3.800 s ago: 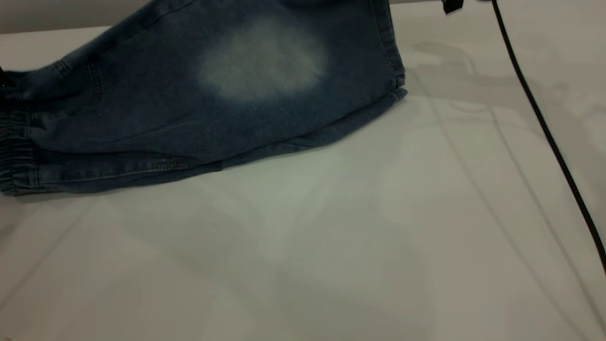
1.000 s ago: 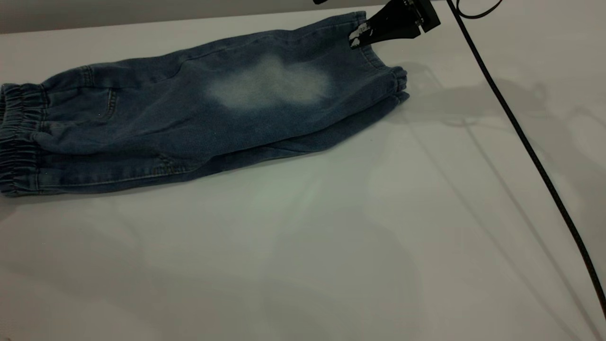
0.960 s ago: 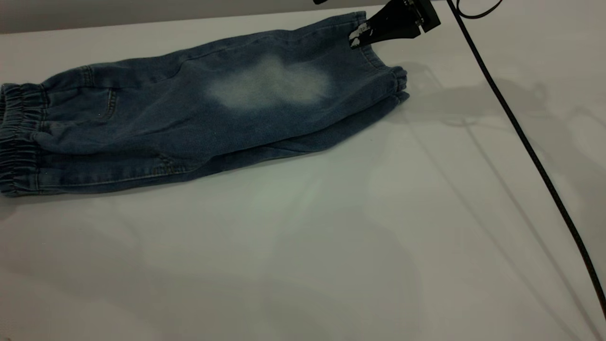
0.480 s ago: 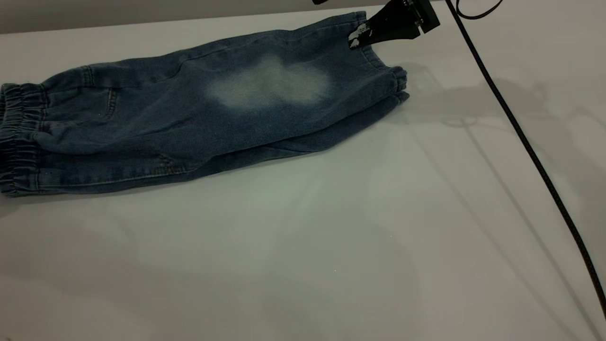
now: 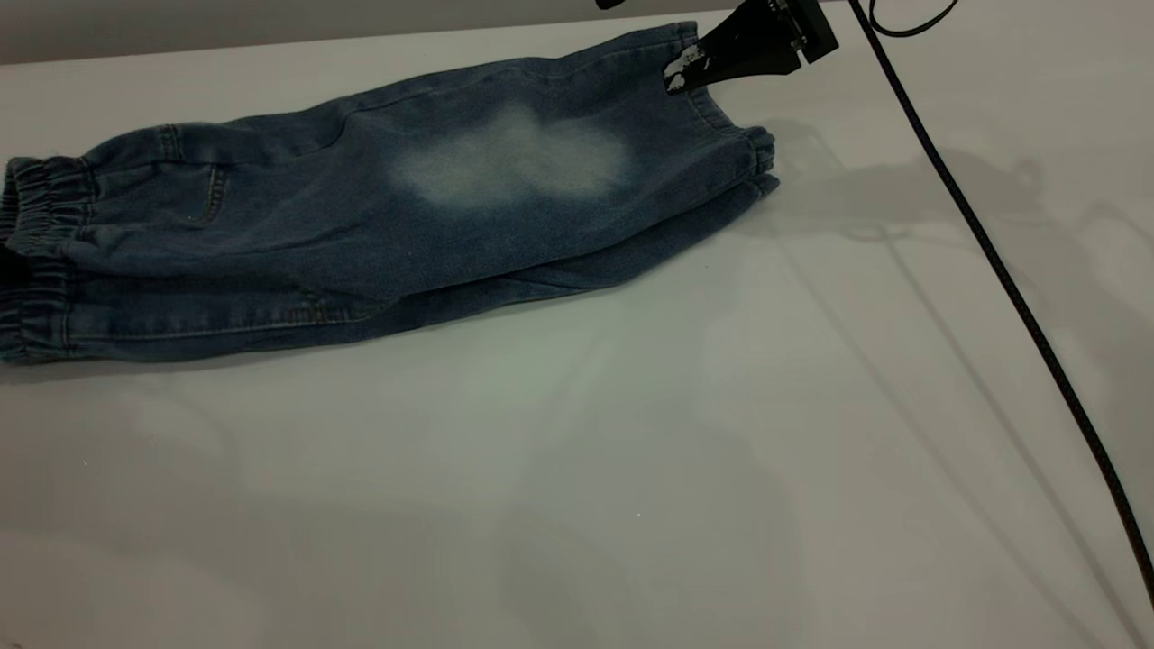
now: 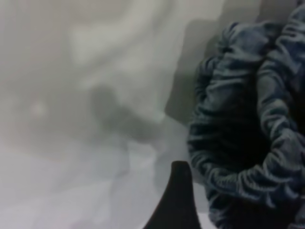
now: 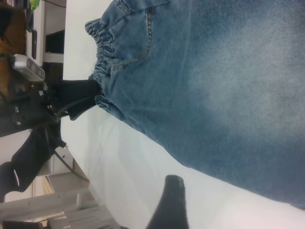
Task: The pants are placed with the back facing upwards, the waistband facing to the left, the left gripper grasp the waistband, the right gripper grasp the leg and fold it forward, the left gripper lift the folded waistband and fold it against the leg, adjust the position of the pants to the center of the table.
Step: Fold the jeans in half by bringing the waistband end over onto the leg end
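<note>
Waistband (image 5: 36, 261) seen shifted, open left gripper (image 7: 88, 101) beside it; right gripper (image 5: 685, 68) pressed on leg (image 5: 505, 180); fold toward leg judged next.

Left tool (image 7: 86, 102) open; right tool (image 5: 690, 68) hovering.

The waistband (image 5: 36, 261) runs off the exterior view's left edge (hiding the left gripper (image 7: 78, 102) there).

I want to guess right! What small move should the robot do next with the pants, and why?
Probably the left gripper, already at the waistband, should lift it toward the leg end, since the pants lie folded lengthwise.
</note>
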You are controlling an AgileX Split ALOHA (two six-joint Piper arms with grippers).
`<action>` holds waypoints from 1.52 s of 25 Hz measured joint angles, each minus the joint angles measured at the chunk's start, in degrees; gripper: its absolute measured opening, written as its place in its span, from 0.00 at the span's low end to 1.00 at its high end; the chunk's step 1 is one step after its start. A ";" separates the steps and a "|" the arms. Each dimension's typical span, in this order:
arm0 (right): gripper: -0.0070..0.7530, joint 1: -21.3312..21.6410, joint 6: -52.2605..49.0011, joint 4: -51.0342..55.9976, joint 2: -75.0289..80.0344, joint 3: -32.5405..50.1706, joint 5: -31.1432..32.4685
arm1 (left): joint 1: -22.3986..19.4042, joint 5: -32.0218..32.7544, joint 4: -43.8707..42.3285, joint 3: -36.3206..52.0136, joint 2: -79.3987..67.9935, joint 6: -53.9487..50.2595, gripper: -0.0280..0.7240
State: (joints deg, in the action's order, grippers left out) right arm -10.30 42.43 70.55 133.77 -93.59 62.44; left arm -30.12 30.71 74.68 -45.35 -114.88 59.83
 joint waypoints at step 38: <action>0.77 0.00 0.83 -0.22 0.16 0.00 -0.83 | 0.11 3.29 3.79 0.00 -5.16 7.15 0.82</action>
State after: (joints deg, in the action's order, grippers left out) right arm -10.30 43.26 70.33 133.93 -93.59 61.61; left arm -30.02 34.00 78.47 -45.35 -120.04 66.98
